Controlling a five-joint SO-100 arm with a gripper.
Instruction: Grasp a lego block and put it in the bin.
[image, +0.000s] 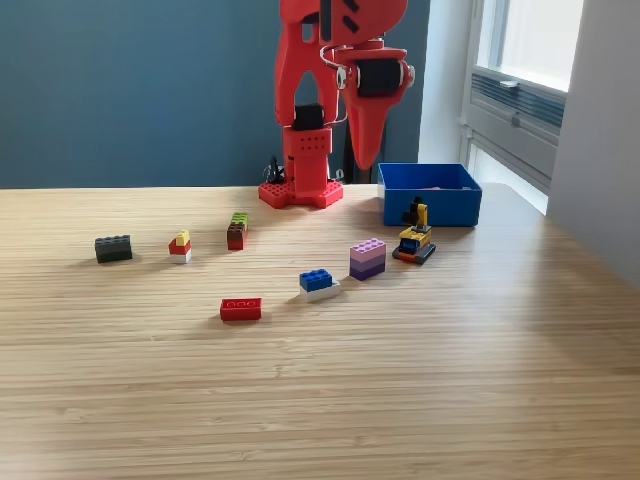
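Arm parked high at the back, every block down in front of it

So the red arm's fingers (365, 150) are hanging tip-down up near the base, well above the counter (450, 380), and there's nothing in them. Whether they're parted or closed I honestly can't tell from this angle, they just read as one red wedge.

The bin (430, 193) sits at the back on the exterior view's right, just beside the arm's base, and the fingers hover a little to its left. All the lego lies lower in the frame, toward the camera, so any pick means reaching forward and down.

Count: one bin, seven lego pieces. From the exterior view's left: dark grey block (113, 248), small red-yellow-white stack (180, 245), green-topped brown stack (237, 230), flat red brick (241, 309), blue-on-white block (318, 284), purple block (367, 258), and a yellow-and-black little build (415, 240) right in front of the bin.

My guess is the purple one or that yellow build is the easiest grab, both near the bin. The purple block's long axis runs roughly left-right, slightly skewed, so the wrist probably needs turning to close across the short side
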